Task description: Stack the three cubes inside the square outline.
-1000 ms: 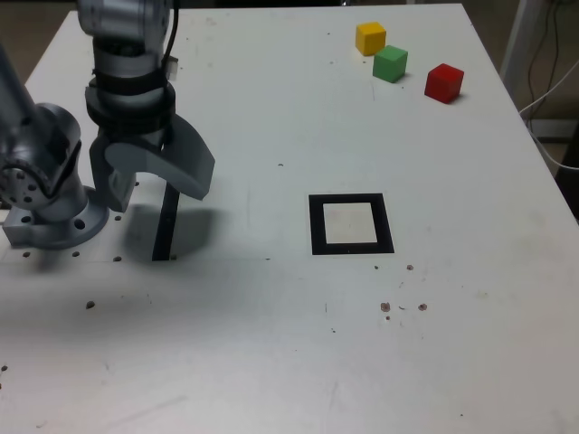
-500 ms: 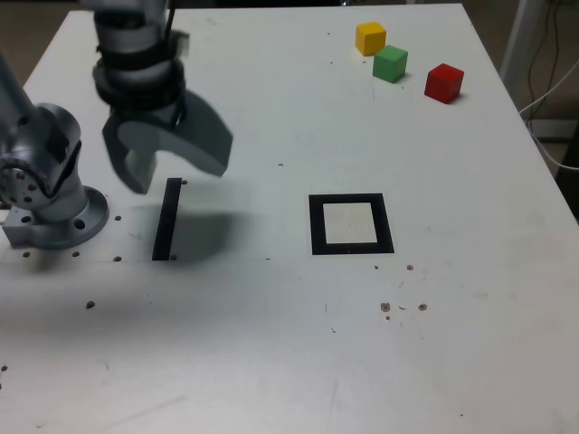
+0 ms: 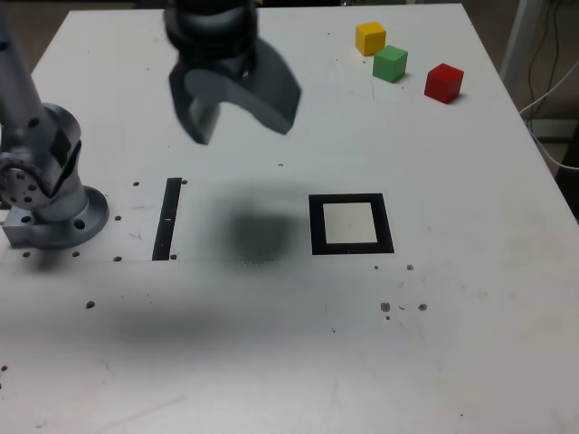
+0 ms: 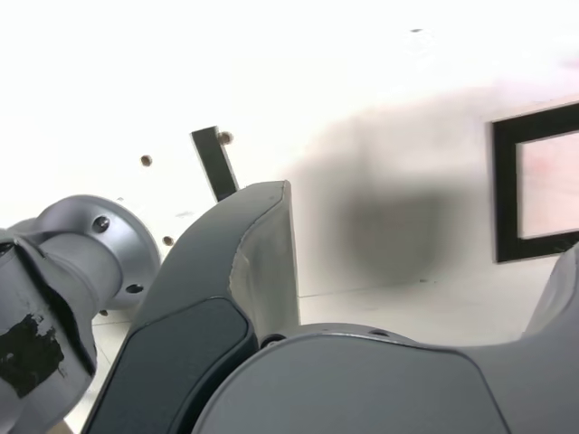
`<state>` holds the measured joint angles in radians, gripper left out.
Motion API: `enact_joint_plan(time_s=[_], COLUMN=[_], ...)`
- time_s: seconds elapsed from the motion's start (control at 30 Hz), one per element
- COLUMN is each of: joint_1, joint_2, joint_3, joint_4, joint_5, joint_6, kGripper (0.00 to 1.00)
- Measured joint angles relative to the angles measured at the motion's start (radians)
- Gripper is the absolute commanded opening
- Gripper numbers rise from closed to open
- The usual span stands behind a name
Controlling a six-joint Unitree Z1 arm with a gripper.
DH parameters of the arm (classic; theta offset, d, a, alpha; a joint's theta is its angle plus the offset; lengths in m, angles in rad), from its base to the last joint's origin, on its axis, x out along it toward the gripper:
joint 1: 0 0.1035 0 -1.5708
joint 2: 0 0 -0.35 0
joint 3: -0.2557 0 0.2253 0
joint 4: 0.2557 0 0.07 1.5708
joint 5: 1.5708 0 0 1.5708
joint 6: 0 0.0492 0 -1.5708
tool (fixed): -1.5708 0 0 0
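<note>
Nearest the exterior camera, the white worktop [image 3: 271, 362] carries only small dark specks. A little farther in lies the square outline [image 3: 351, 223], a thick black frame with a pale centre and nothing inside it; toward the exterior view's left, a thin black strip [image 3: 166, 219] lies beside the arm's grey base [image 3: 50, 194]. Above and beyond these hangs the hand [image 3: 237, 113], raised well off the worktop, its two broad grey jaws spread apart with nothing between them, its shadow falling between strip and frame. The wrist view shows the outline [image 4: 534, 185] and strip [image 4: 215, 163] past the jaws.

At the far edge, toward the exterior view's right, sit the three cubes: the yellow cube [image 3: 370, 38], the green cube [image 3: 390, 63] just beside it, nearly touching, and the red cube [image 3: 443, 81] standing apart. None is stacked yet. They look small, rigid and light, likely smooth-faced, so a square pinch across two opposite flat sides, low enough not to tip, should hold. The red one offers the clearest access; the other two crowd each other.
</note>
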<state>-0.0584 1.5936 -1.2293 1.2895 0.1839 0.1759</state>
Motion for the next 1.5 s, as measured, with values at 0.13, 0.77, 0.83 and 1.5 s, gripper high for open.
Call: enact_joint_plan(time_s=[0.13,0.77,0.83,1.5], joint_1=[0.026,0.248,0.266,0.416], joint_2=[0.063,0.403,0.431,0.792], joint_3=[-0.128,-0.733,-0.790,-1.421], joint_4=[0.060,0.295,0.301,0.336], joint_5=[-0.002,0.001,0.002,0.019], joint_6=[0.068,0.507,0.527,0.783], kGripper=[1.00,1.00,1.00,0.99])
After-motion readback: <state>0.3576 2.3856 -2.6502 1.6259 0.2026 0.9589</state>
